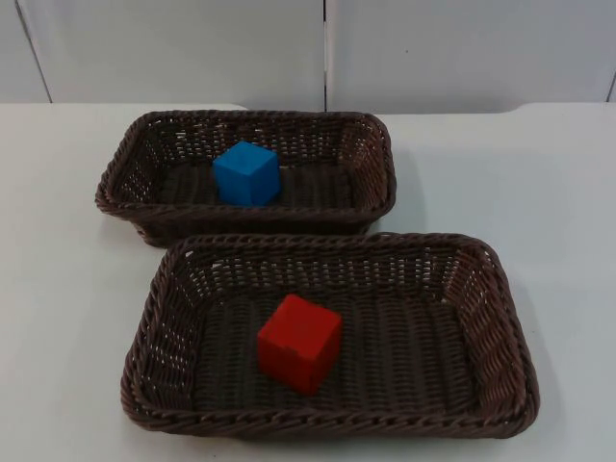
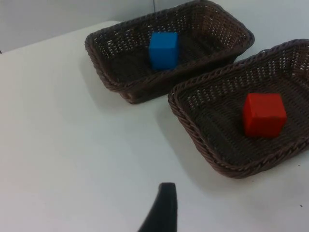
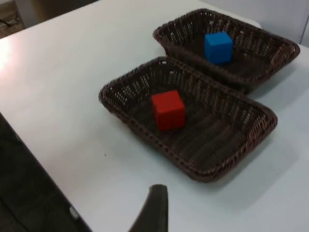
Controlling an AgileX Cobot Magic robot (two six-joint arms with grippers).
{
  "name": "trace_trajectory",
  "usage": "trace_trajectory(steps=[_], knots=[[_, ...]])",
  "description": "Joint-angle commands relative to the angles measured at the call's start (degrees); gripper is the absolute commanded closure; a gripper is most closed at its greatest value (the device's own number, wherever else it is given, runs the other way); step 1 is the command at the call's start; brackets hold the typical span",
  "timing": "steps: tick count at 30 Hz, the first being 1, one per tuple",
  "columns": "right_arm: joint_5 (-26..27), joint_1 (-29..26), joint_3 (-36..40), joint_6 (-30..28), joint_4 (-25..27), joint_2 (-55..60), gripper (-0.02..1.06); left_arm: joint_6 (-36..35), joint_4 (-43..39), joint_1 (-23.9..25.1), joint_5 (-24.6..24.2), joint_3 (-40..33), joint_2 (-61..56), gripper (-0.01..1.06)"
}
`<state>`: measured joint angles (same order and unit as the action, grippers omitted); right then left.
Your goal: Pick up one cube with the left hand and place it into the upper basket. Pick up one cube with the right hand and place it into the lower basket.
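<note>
Both cubes already sit in baskets: blue cube in the upper basket, red cube in the lower basket. They look light, rigid and smooth-faced, so I'd pinch opposite flat sides. Left gripper and right gripper hang back over the table; can't tell how wide either is.

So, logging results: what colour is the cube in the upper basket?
Blue. The cube in the upper basket shows best in the top view.

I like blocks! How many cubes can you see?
2. The blue cube sits in the upper basket; the red cube sits in the lower basket. None seems hidden.
</note>
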<state>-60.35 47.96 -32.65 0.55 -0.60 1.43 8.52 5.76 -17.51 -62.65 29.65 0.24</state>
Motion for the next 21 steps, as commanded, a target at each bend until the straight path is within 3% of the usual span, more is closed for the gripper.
trace_trajectory(steps=[1,21], knots=[[-2.19,0.03,0.48,0.3,-0.59,-1.43,0.26,-0.44,-0.21,0.22,-0.39,-0.23,-0.24,0.27],[-1.49,0.03,3.12,-0.09,-0.72,-1.43,0.26,-0.47,0.34,0.22,0.94,-1.2,-0.24,0.27]])
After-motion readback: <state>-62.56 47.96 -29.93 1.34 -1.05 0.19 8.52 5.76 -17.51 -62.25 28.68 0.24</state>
